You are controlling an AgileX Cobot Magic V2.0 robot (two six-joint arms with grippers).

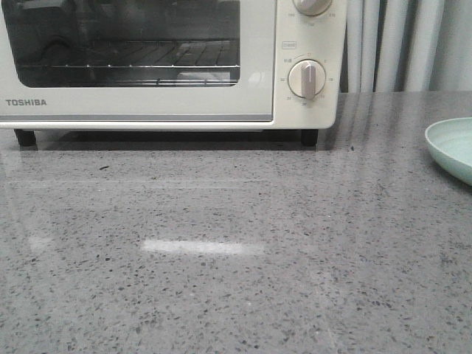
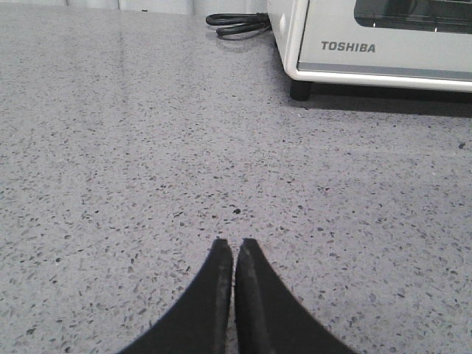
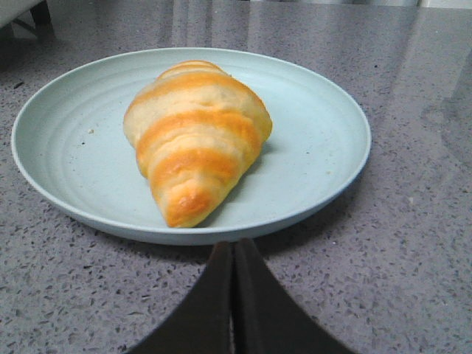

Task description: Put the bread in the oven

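The oven [image 1: 169, 63] stands at the far side of the grey speckled surface [image 1: 221, 251], its glass-windowed door shut and the wire rack [image 1: 125, 70] visible behind the glass. The brand name TOSHIBA is printed on the door's lower left. On the panel to the right of the door are 2 round knobs: the lower knob [image 1: 307, 79] shows in full, the upper knob [image 1: 313, 6] is cut off by the frame edge. 2 black feet hold the oven above the surface. At the right edge of the front view, only part of a pale green plate [image 1: 451, 147] shows, well apart from the oven.

The right wrist view shows the whole plate [image 3: 317, 133] resting on the surface, with the bread [image 3: 195, 136] lying in its middle, one tapered end towards the camera. The bread is golden-brown with paler cream stripes. The right gripper [image 3: 234, 254] sits just in front of the plate's near rim, low over the surface, its jaws pressed together and holding nothing.

The left gripper [image 2: 234, 254] is also low over bare surface, well short of the oven's front left corner [image 2: 295, 44], with its jaws closed and empty. A coiled black power cord [image 2: 237, 23] lies on the surface just beside the oven's left side.
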